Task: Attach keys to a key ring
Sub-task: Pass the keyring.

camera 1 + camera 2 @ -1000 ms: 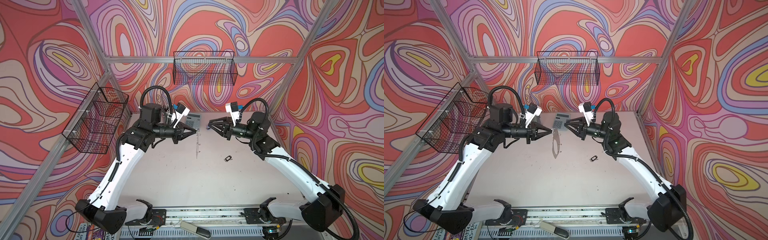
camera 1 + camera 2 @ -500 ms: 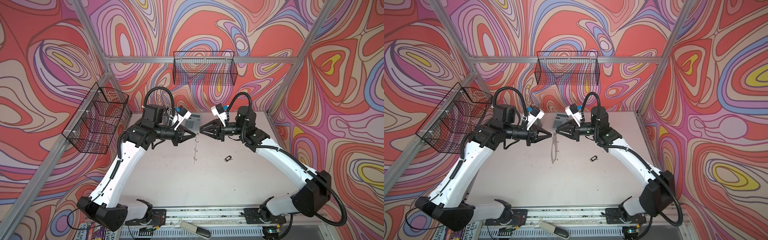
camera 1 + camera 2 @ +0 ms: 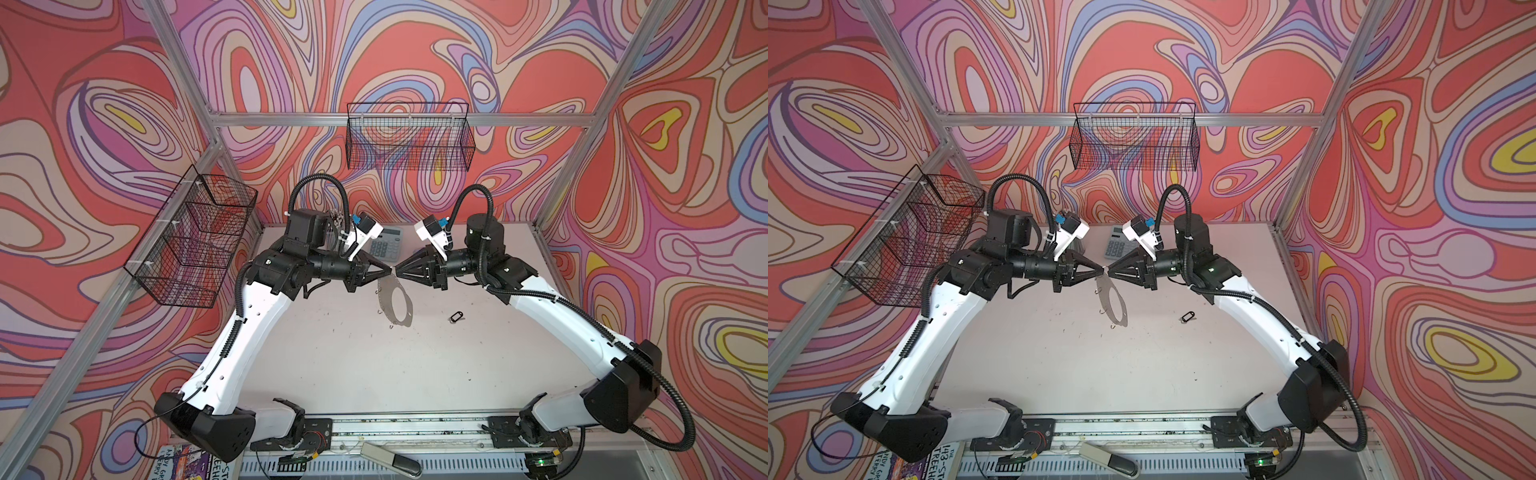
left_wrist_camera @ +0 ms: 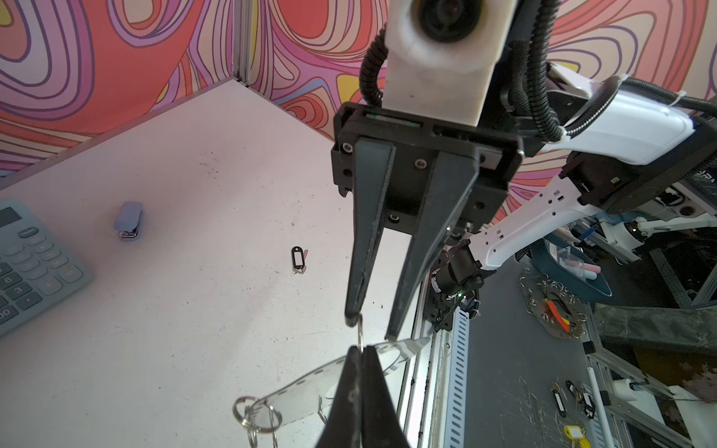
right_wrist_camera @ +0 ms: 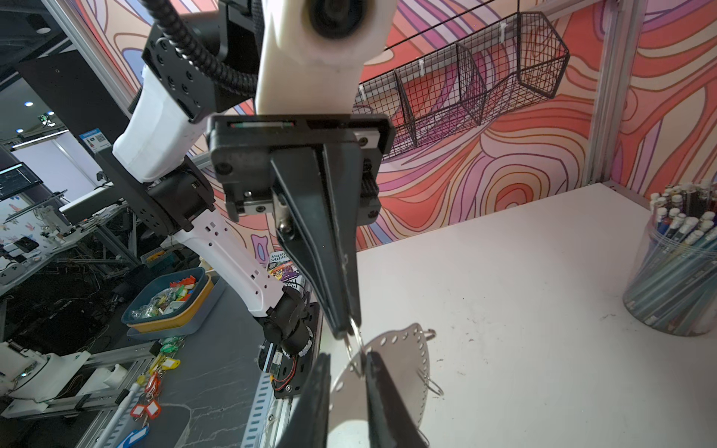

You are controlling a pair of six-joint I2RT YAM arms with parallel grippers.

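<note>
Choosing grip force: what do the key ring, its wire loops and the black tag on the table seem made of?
The key ring looks like a thin, flat, matte grey-brown sheet, likely metal. Its wire loops are shiny silver, probably steel. The tag looks like glossy black plastic with a pale window.

Left wrist view: we read "ON/AC", "6", "3" on calculator (image 4: 35,263) keys | top view, lower left of frame: "143-ST", "TREEHO" on book (image 3: 948,457) cover | remaining print unreadable
</note>
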